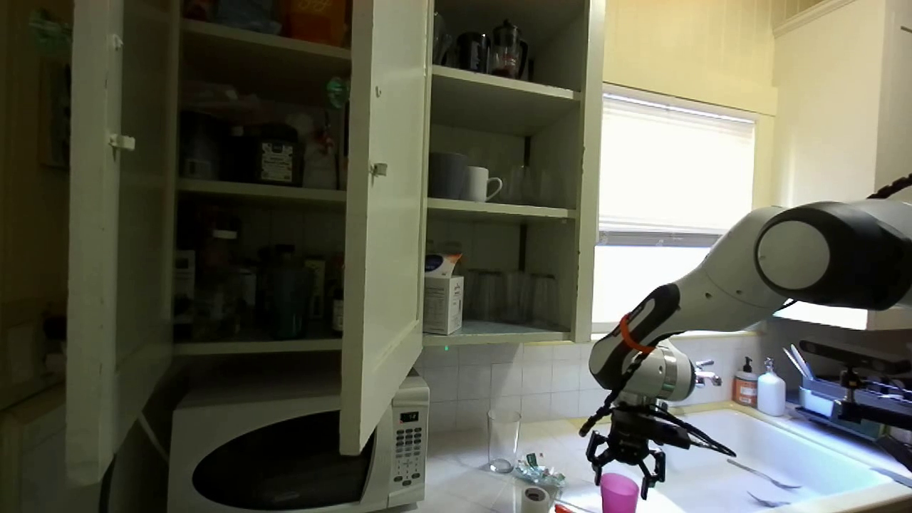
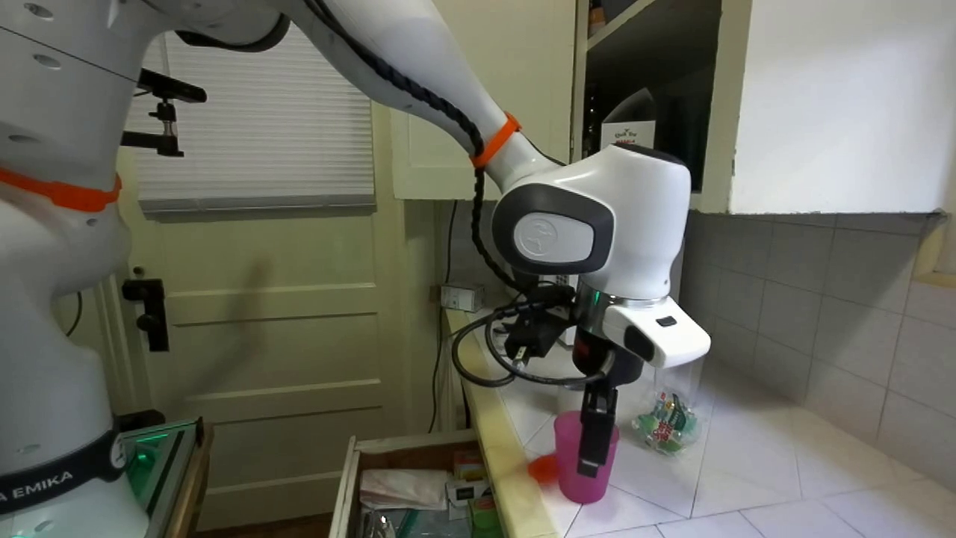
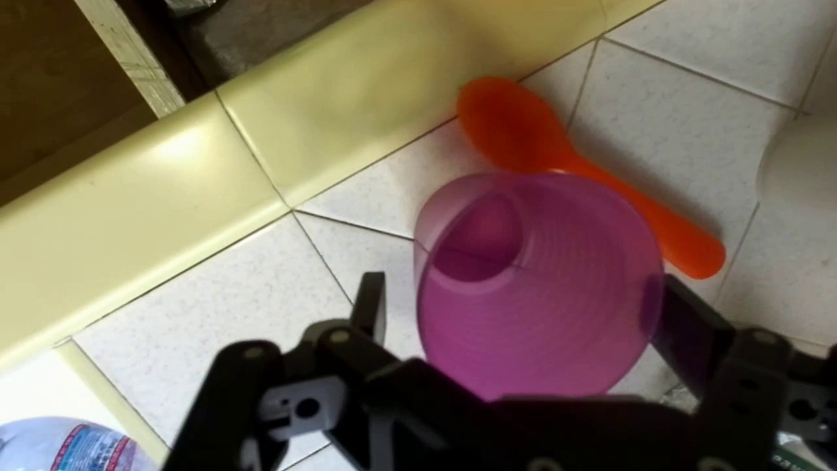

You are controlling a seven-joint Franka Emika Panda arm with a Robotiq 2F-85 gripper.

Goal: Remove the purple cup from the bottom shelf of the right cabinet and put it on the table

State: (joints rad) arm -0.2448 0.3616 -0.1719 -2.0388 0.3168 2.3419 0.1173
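We see one translucent, finely ribbed purple tumbler (image 3: 539,294) upright on white-tiled countertop (image 3: 196,314), one smooth orange spoon (image 3: 516,127) beside it. Gripper (image 3: 525,306) straddles tumbler, two fingers apart.

In exterior view: faces cabinet (image 1: 590,178) from front, sink (image 1: 784,447) at lower right. In exterior view: looks along counter (image 2: 747,471) toward door (image 2: 336,254), arm (image 2: 650,224) near. Wrist view: close above, downward into cup (image 3: 556,320). Both exterior views share arm, counter, cup.
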